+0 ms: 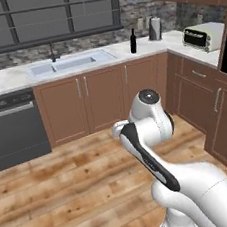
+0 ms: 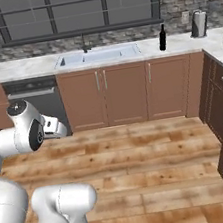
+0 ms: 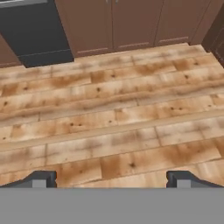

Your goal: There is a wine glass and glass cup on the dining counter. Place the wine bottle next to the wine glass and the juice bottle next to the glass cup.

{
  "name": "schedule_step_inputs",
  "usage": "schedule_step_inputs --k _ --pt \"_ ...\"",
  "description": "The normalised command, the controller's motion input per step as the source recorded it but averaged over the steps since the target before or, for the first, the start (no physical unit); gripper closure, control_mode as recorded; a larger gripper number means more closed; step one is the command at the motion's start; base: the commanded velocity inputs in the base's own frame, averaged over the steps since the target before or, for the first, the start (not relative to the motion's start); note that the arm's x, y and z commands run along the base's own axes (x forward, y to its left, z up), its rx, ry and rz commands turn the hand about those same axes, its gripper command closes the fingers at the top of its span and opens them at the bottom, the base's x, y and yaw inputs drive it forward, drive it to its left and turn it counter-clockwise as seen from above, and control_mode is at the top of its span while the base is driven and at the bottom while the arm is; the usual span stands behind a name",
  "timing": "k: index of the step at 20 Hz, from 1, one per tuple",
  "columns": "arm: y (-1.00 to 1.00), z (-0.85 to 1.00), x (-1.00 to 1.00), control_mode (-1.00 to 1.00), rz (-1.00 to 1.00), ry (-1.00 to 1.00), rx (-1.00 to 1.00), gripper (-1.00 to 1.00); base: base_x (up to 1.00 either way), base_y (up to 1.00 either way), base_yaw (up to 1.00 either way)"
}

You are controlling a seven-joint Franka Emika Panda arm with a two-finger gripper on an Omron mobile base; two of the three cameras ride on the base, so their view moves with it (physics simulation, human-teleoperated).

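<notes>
- Still far off: wine bottle (image 1: 133, 41) on sink counter (image 1: 10, 78), near edge; could be toppled if approached too fast.
- Gripper (image 3: 112, 179) spread wide, nothing held.

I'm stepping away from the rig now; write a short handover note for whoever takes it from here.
Gripper: open and empty, pointing down at the wooden floor in front of the cabinets.
Wine bottle: standing upright on the sink counter, right of the sink, under the window; untouched.
Done: nothing placed so far.
Left: fetch the wine bottle and set it next to the wine glass on the dining counter, then put the juice bottle next to the glass cup.
</notes>
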Motion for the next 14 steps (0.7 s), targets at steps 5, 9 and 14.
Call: schedule_step_inputs --k 5,9,14 --pt "0.00 0.00 0.00 1.00 0.00 0.00 0.00 -1.00 0.94 -0.23 0.08" --pt "0.00 0.00 0.00 1.00 0.00 0.00 0.00 -1.00 0.94 -0.23 0.07" --pt "0.00 0.00 0.00 1.00 0.00 0.00 0.00 -1.00 0.94 -0.24 0.02"
